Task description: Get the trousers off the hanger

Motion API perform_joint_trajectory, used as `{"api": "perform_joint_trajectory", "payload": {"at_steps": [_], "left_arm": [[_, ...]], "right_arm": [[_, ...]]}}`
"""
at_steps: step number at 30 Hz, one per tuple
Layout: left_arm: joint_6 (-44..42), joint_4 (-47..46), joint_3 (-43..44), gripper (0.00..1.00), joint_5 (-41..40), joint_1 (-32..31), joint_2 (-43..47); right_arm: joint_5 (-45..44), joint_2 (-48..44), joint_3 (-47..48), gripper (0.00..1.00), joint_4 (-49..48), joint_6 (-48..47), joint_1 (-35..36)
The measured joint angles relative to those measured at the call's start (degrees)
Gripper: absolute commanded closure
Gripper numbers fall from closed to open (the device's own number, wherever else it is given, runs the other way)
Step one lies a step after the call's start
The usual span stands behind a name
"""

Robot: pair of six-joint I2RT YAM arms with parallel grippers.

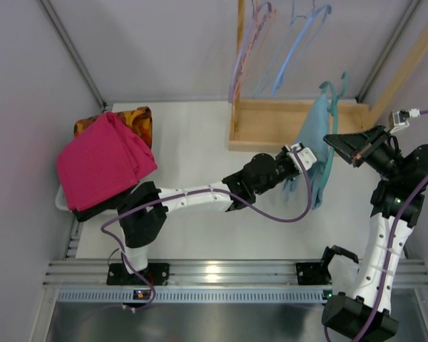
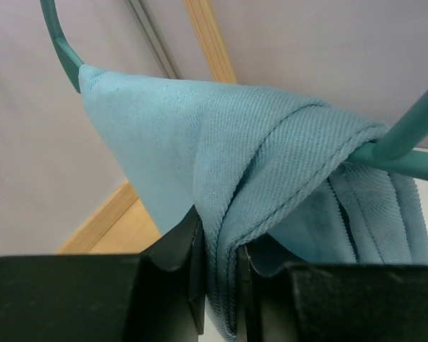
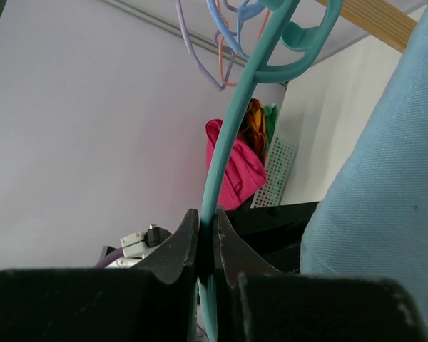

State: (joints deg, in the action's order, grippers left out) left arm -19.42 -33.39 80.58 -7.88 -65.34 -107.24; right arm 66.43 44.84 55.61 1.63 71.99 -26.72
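Soft light blue-teal fabric trousers (image 1: 315, 135) draped over bar of thin teal-green plastic hanger (image 1: 333, 96), at right side of white table (image 1: 200, 142), just beside wooden rack (image 1: 292, 125).

Left gripper (image 2: 220, 285), arm extended across table, jaws narrow, pinched folded hem of trousers below hanger bar.

Right gripper (image 3: 207, 242) clamped on hanger's thin stem, jaws almost together around it, hook curving above.

Magenta-pink cloth (image 1: 103, 167) lay at far left, partly over orange-brown patterned cloth (image 1: 135, 117).

Pink-lilac hanger (image 1: 246, 50) and light blue hangers (image 1: 299, 43) hung above rack.
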Motion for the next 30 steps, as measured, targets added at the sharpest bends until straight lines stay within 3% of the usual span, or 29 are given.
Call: {"api": "perform_joint_trajectory", "payload": {"at_steps": [7,16,24,30], "left_arm": [[1.20,4.85,0.96,1.00,-0.74,1.14,1.18],[6.73,18.10,10.32,1.00,-2.95,3.91,3.63],[10.78,24.63,15.52,1.00,-2.91,5.49,8.22],[12.17,28.98,17.05,1.00,-1.27,5.51,10.05]], "right_arm": [[-0.13,-0.42,-5.33,1.00,-0.85,-3.19,0.00],[1.20,4.50,-9.29,1.00,-1.99,-8.96,-0.85],[5.22,9.29,-14.80,1.00,-3.48,-12.66,-6.34],[6.45,15.39,-14.82,1.00,1.46,-20.90,-11.30]]}}
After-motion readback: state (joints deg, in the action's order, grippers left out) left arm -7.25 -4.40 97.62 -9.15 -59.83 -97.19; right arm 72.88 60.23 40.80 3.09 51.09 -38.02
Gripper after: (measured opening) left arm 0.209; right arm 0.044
